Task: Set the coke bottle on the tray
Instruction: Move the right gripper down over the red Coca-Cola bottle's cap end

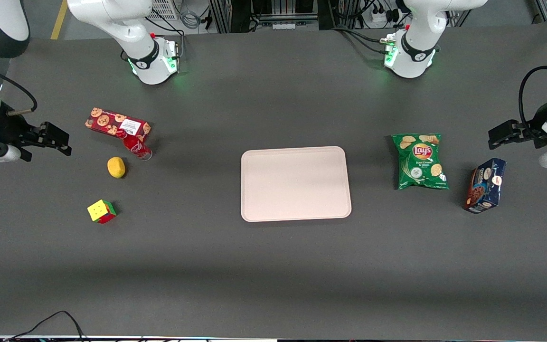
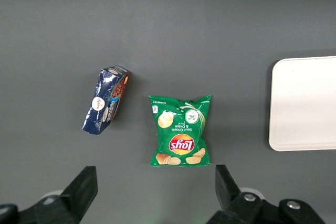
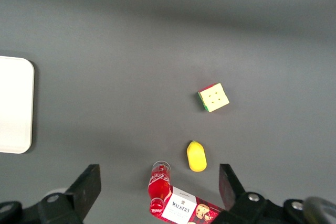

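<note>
Bottle (image 1: 138, 147) lies near working arm's table end, cap touching cookie box (image 1: 117, 123); tray (image 1: 295, 183) at centre, bare; gripper (image 1: 48, 137) spread, empty, near edge; grasp across body, avoiding box.

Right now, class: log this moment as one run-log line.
gripper: open, off working end | bottle: lying against cookie box | tray: bare | step: reach not begun

Front view: high, steep downward look over whole tabletop. 2 wrist views look straight down, closer. Right wrist view shares coke bottle (image 3: 159, 187), tray (image 3: 16, 106) edge; gripper (image 3: 157, 190) fingers spread.
</note>
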Tool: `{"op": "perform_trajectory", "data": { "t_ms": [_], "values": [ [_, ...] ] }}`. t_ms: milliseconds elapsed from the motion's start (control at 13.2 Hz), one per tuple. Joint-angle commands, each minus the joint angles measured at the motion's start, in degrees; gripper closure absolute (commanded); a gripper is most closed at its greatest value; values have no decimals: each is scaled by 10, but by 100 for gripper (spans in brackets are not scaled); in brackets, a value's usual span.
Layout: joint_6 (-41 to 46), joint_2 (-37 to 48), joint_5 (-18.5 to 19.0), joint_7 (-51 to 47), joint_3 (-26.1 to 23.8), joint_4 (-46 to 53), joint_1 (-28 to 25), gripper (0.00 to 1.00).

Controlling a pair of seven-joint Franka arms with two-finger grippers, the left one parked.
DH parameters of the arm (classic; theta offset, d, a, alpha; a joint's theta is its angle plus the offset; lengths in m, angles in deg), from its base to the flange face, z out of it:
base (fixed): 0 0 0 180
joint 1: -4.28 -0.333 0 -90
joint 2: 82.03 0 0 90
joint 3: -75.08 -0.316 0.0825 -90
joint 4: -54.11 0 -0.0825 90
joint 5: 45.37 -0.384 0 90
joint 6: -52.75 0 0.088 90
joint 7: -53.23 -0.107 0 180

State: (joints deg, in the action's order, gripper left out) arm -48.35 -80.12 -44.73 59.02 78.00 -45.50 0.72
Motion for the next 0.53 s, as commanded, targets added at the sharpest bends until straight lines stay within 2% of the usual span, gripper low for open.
{"op": "perform_trajectory", "data": {
  "t_ms": [0,453],
  "values": [
    [17,-15,-5,-13,1,21,-3,0],
    [19,-11,-5,-6,0,8,-3,0]
  ]
}}
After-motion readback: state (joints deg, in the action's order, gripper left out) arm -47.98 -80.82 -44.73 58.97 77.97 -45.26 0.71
